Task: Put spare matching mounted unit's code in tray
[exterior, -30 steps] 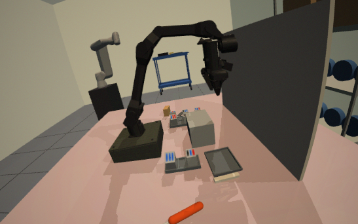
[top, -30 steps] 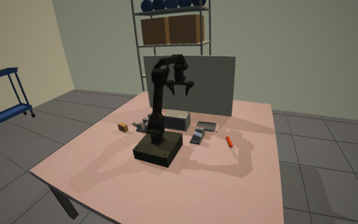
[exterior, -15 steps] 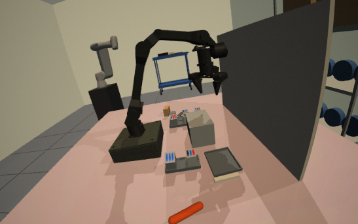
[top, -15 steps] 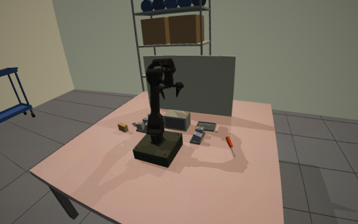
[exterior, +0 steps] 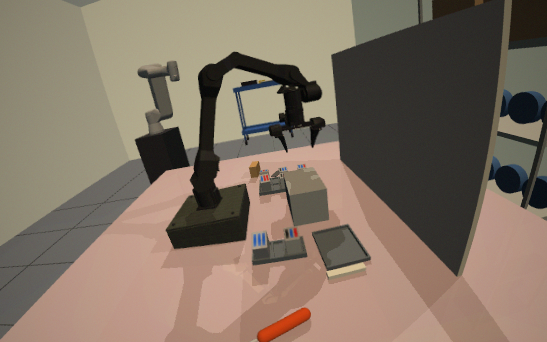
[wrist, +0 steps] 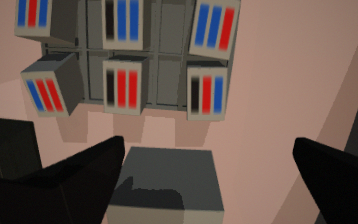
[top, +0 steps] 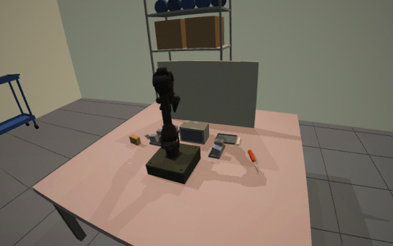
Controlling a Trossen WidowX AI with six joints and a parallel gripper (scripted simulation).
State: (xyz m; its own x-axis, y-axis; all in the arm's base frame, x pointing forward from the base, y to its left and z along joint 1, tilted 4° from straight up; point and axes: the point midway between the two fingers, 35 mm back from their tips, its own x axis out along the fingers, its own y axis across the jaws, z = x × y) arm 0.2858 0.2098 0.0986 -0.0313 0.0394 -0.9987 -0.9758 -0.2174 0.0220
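My gripper (exterior: 299, 148) (wrist: 210, 145) is open and empty, pointing down high above the table beyond the grey box. The box (exterior: 308, 200) (top: 194, 132) (wrist: 170, 170), apparently the mounted unit, shows no code in these views. In the wrist view, a rack (wrist: 169, 90) holds several striped spares, including a black-red-blue one (wrist: 206, 95), a black-red-red one (wrist: 122, 90) and a tilted blue-red-red one (wrist: 45, 95). A second rack (exterior: 279, 251) holds an all-blue spare (exterior: 259, 240) and another spare (exterior: 291, 233). The tray (exterior: 341, 245) (top: 229, 139) is empty.
A tall dark panel (exterior: 409, 110) (top: 215, 93) stands behind the box. A small orange-brown block (top: 134, 139) (exterior: 254, 169) lies past the far rack. A red-handled screwdriver (top: 252, 156) (exterior: 284, 325) lies on the tray side. A cream strip (exterior: 346, 271) lies against the tray.
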